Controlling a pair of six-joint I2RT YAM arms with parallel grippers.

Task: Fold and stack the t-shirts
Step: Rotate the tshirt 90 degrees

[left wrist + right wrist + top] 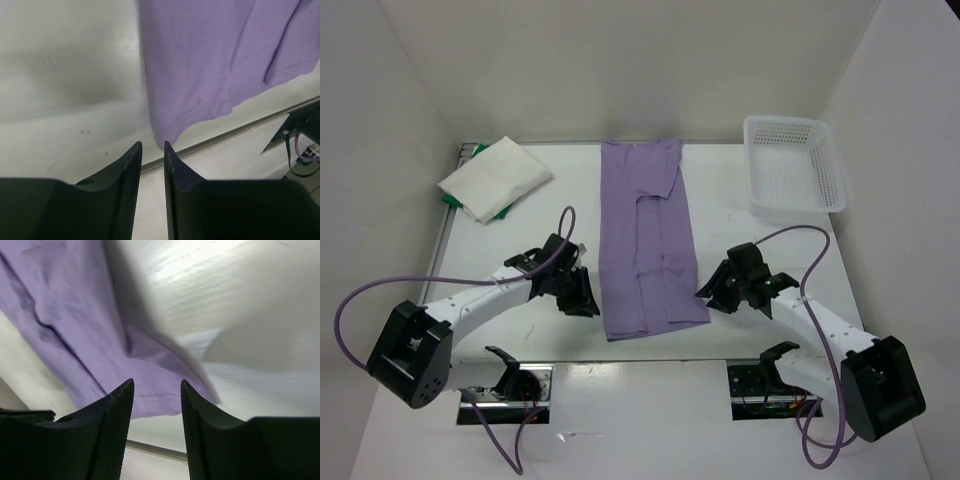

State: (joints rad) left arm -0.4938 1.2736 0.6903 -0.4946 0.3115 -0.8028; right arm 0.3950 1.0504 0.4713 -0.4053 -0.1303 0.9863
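looking down from the top view, the pale lavender purple cloth t-shirt [645, 240] lies on the white table [560, 180] as a long strip with its sleeves folded in, running from the far edge toward the arms. the folded white cloth t-shirt [495, 178] sits on the bright green cloth t-shirt [507, 211] at the far left corner. the white plastic lattice basket [795, 165] stands at the far right. the left claw [582, 296] is just beside the strip's near left corner, and the right claw [710, 295] is just beside its near right corner.

from the left wrist view, the left claw's jaws stand a narrow slit apart with nothing between them. the lavender corner lies just ahead, flat on the table and untouched.

from the right wrist view, the right claw is partly open and empty, hovering over the near hem, which shows a loose ripple.

the cloth looks light and limp, likely to slide on the smooth table and to sag between two holds. the next fold probably wants a pinch at each near corner, through all layers, so the strip lifts evenly.
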